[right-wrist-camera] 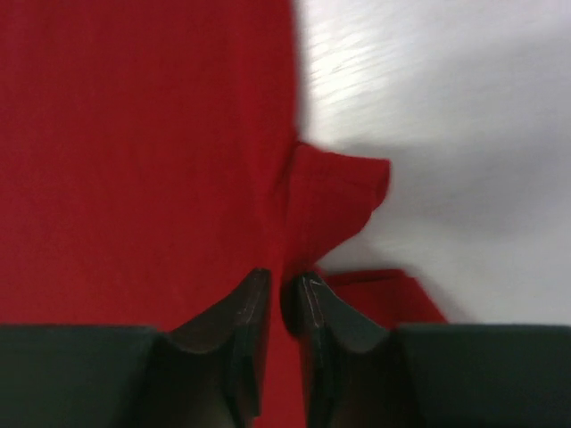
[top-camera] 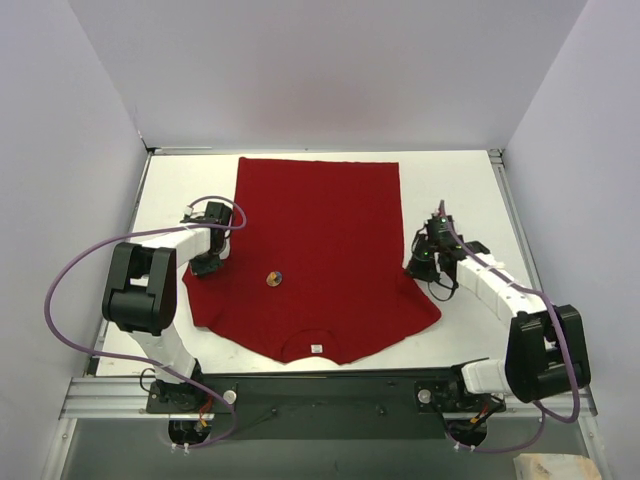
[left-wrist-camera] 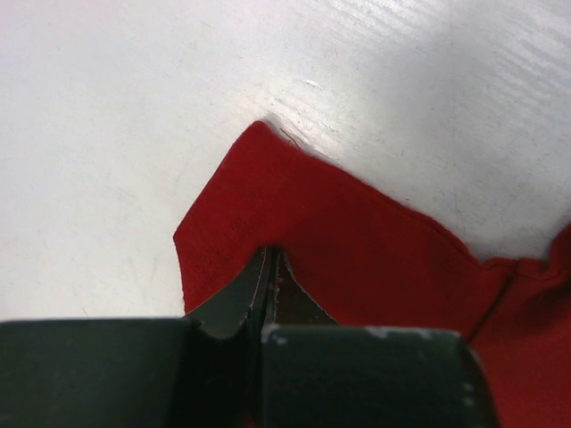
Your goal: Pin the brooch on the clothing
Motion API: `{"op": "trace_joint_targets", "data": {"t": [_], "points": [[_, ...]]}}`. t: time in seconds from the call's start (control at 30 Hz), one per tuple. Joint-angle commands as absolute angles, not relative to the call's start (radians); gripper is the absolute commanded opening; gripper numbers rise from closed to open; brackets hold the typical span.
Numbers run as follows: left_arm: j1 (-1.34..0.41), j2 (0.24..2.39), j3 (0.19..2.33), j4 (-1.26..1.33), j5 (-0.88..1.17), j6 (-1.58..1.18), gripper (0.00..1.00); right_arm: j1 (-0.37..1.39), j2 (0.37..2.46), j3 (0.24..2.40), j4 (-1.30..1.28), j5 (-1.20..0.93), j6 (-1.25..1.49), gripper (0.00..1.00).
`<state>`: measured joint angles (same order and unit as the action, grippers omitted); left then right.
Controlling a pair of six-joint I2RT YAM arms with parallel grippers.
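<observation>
2 end effectors flank the clothing [top-camera: 320, 215] on the bench [top-camera: 470, 195]: the left end effector [left-wrist-camera: 269, 254] at 9 o'clock is clamped on sleeve fabric, while the right end effector [right-wrist-camera: 278, 278] at 3 o'clock has its fingers nearly together, and I cannot tell whether it has a grip. The brooch [top-camera: 273, 278] lies unheld on the chest, toward 8 o'clock of centre. A sleeve tug could ripple the cloth and slide it away; only looping purple cables [top-camera: 60, 290] are nearby.

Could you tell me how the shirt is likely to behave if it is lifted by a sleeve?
The shirt will probably sag and drape rather than keep shape: its right sleeve lies crumpled. It looks thin and light, lying flat on the table. The brooch, if unpinned, may slide off.
</observation>
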<state>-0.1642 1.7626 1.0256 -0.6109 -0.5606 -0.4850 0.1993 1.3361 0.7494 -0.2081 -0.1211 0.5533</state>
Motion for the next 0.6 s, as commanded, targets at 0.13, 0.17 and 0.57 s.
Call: {"op": "trace_joint_targets", "data": {"t": [0.13, 0.17, 0.57], "points": [[-0.167, 1.79, 1.045, -0.615, -0.545, -0.479, 0.0, 0.431, 1.283, 0.787, -0.195, -0.262, 0.551, 0.68], [-0.167, 1.789, 1.046, -0.615, -0.545, -0.477, 0.0, 0.442, 1.269, 0.788, -0.193, -0.25, 0.54, 0.78], [-0.169, 1.789, 1.048, -0.606, -0.522, -0.469, 0.0, 0.27, 1.124, 0.71, -0.291, -0.091, 0.546, 0.72]]}}
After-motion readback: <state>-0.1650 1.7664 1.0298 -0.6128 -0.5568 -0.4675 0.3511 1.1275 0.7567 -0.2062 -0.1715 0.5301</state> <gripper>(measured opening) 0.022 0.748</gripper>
